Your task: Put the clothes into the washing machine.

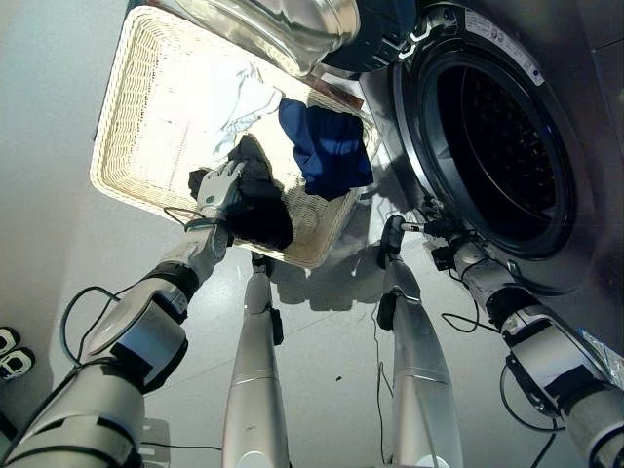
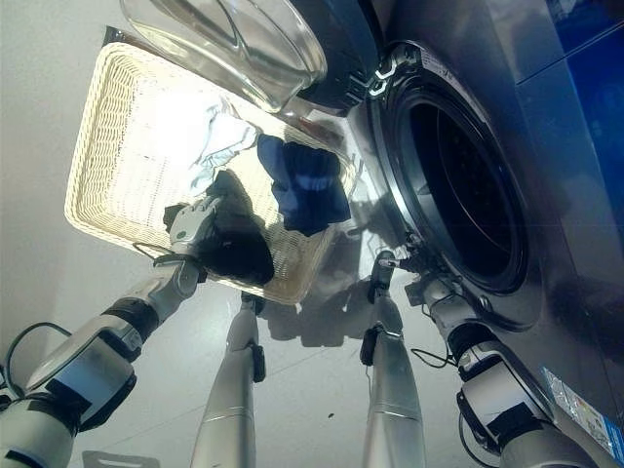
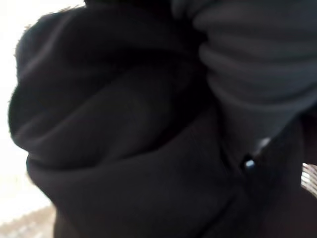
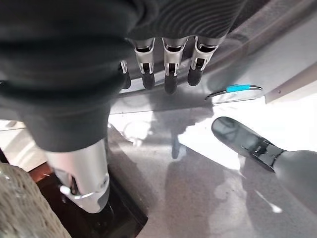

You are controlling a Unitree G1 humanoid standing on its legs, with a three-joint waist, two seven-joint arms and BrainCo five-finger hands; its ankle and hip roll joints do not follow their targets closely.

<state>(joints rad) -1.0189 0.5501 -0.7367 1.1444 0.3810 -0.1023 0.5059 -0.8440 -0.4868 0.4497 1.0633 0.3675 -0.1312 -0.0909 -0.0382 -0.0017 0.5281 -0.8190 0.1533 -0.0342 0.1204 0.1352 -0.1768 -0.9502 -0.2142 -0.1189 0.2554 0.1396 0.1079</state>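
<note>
A black garment (image 1: 258, 210) lies at the near end of a wicker basket (image 1: 127, 117), beside a blue garment (image 1: 327, 146) and a white one (image 1: 239, 97). My left hand (image 1: 222, 190) rests on the black garment with its fingers curled into the cloth. Up close in the left wrist view, the black garment (image 3: 124, 148) bunches against the hand's ribbed cover (image 3: 257, 74). My right hand (image 1: 444, 234) hangs open and holding nothing by the lower rim of the washing machine's round opening (image 1: 497, 146). Its fingers (image 4: 171, 69) are straight above the grey floor.
The washer's glass door (image 1: 283, 24) stands swung open over the basket's far end. The basket sits on a dark brown stand just left of the machine. A pair of shoes (image 1: 10, 353) shows at the far left edge.
</note>
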